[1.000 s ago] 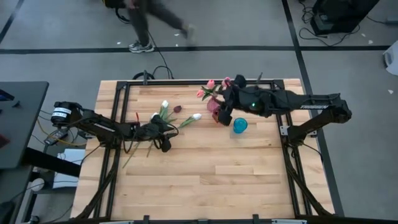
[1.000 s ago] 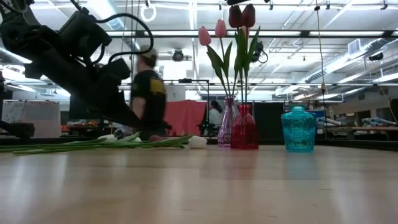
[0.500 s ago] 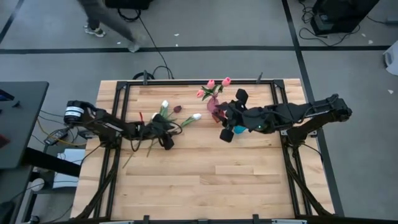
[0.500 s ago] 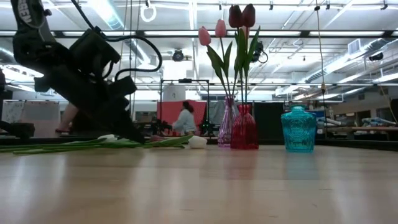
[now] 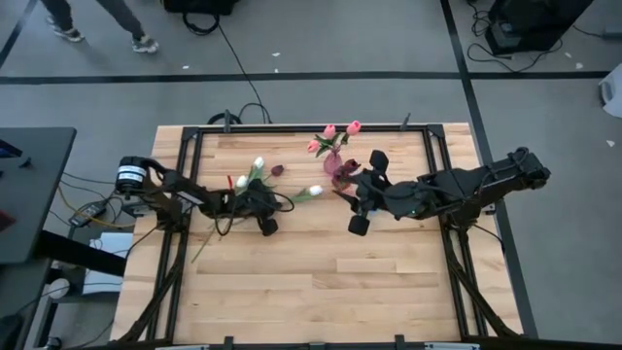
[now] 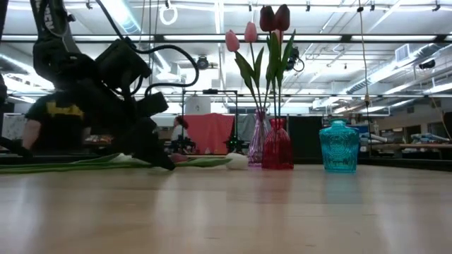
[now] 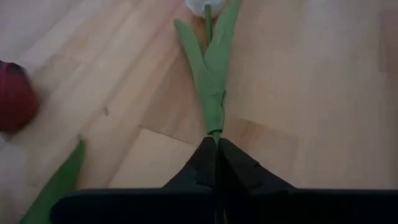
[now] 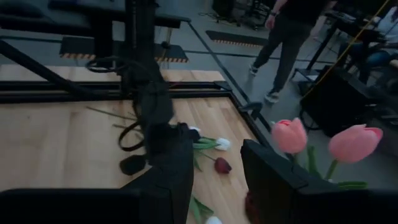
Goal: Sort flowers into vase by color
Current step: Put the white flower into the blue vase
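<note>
A white tulip point(image 5: 315, 192) lies on the table, its head point(image 6: 237, 161) resting on the wood and its stem running back into my left gripper point(image 5: 262, 210), which is shut on it. Two more white tulips point(image 5: 255, 167) and a dark red one point(image 5: 277, 170) lie loose just beyond. The pink vase point(image 6: 258, 141) holds pink flowers point(image 5: 330, 131). The red vase point(image 6: 277, 144) holds dark red flowers point(image 6: 275, 17). The blue vase point(image 6: 339, 147) stands to their right. My right gripper point(image 8: 214, 168) hangs open above the table near the vases, with nothing between its fingers. My left gripper pinches the white tulip's green stem point(image 7: 215, 132) just below its leaves, between the free ends of its two shut fingers. The fingers come slanting down from the table's left and lie along the stem. The tulip lies flat, head and leaves on the table.
In the high view my right arm point(image 5: 437, 192) covers the blue vase. A dark red tulip point(image 7: 12, 96) and a loose leaf point(image 7: 56, 186) lie close beside my left gripper. Bare wood point(image 5: 330, 282) fills the near half. People move beyond the table point(image 6: 49, 120).
My left gripper has gone down and toward the table's right edge along the stems. The white tulip's head has slid a little toward the right and near edges. My right gripper has drawn back from over the vases toward the near edge.
</note>
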### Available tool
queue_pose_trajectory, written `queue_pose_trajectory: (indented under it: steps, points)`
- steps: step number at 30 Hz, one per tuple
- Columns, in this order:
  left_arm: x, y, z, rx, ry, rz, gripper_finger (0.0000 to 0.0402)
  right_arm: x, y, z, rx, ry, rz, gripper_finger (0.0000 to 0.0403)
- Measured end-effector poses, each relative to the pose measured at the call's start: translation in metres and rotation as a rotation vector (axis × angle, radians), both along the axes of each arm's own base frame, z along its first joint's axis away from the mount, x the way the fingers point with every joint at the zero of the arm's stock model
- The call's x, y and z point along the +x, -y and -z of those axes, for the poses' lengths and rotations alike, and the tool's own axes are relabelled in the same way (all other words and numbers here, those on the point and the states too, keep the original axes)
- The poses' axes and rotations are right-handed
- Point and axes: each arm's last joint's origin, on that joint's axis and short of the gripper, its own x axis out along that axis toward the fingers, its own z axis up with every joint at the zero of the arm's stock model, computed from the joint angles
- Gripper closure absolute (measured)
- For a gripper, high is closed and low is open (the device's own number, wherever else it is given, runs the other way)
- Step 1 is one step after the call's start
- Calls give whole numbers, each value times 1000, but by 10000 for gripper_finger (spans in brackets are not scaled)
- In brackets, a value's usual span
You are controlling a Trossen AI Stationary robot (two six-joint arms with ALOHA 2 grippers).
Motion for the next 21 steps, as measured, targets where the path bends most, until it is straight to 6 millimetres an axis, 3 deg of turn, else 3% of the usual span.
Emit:
queue_pose_trajectory:
  steps: [10, 15, 21]
  points:
    - [1, 18, -44, -163, 242, 307, 395, -14, -26, 9, 58, -60, -41, 256]
    - [11, 32, -64, -213, 443, 448, 395, -31, -23, 23, 45, -211, 47, 266]
    - [32, 52, -74, -181, 472, 485, 395, -62, -14, 23, 148, -288, 127, 301]
